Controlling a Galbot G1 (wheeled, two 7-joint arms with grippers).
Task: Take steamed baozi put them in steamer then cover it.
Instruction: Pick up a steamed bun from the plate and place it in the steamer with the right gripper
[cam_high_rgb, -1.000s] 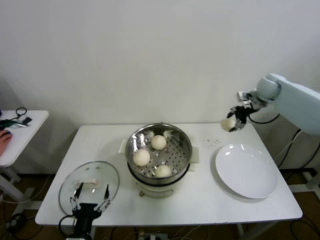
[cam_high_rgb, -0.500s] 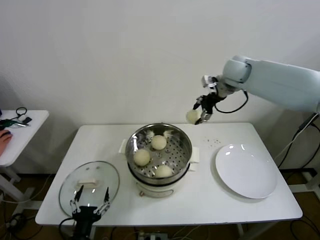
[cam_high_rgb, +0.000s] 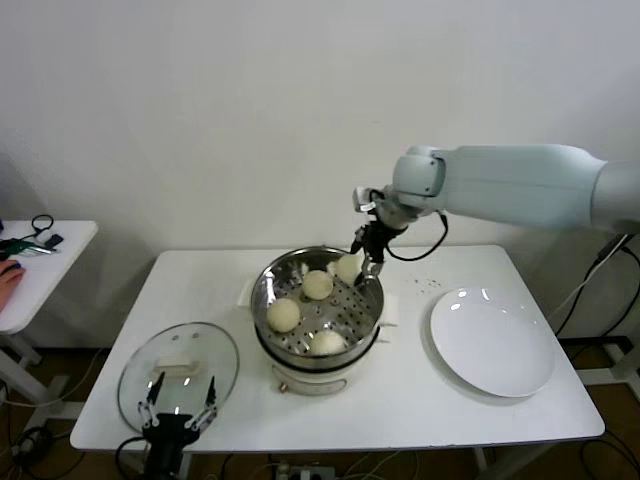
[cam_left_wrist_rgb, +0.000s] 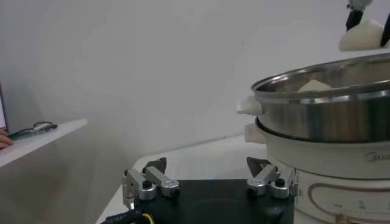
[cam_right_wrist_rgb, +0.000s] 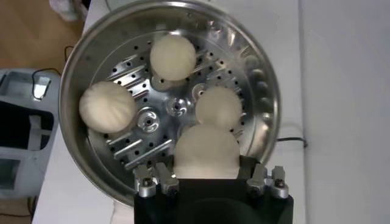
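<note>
On the table (cam_high_rgb: 110, 390), the glass lid (cam_high_rgb: 178, 375) lies flat at the left, with the left tool (cam_high_rgb: 180, 408) spread open and empty at its near edge. At centre stands the steamer (cam_high_rgb: 372, 305) with three buns (cam_high_rgb: 283, 314) on its perforated tray. The right tool (cam_high_rgb: 368, 255), over the steamer's far rim, is closed around a fourth bun (cam_high_rgb: 348, 268); a white plate (cam_high_rgb: 492, 341) lies at the right.

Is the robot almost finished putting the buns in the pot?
Nearly. Three buns already sit on the steamer tray. The right gripper holds the fourth bun just above the steamer's far rim, not yet let go. The lid lies on the table by the left gripper, which is open, so covering is left.
</note>
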